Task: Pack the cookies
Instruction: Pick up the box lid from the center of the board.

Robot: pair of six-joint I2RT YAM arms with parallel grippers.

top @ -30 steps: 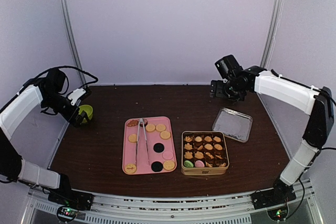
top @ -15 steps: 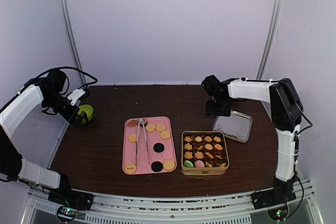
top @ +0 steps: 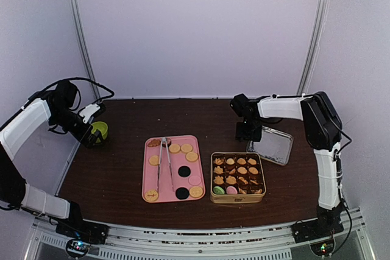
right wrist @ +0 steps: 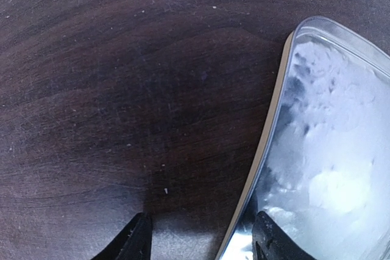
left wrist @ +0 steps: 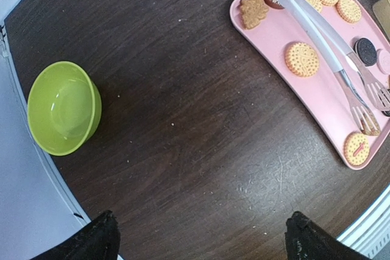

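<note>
So the cookies (top: 186,148) are split two ways: a bunch lie loose on the pink tray (top: 150,178) (tan rounds, two black ones, a pink one), and the rest sit in the gold tin (top: 237,199) just right of the tray, mostly tan with a green and a pink one in the front row. Metal tongs (top: 164,162) lie lengthwise on the tray, nothing touching them. The left gripper (left wrist: 201,242) hangs over the bare surface (left wrist: 183,120) well left of the tray, jaws spread wide with nothing between them and a green bowl (left wrist: 64,108) close by. The right gripper (right wrist: 201,238) is down low, right of the tray and further back. Its jaws are partway apart and straddle the edge of the shiny lid (right wrist: 329,150), one tip over wood, one over metal, not pinching it as far as I can see.
</note>
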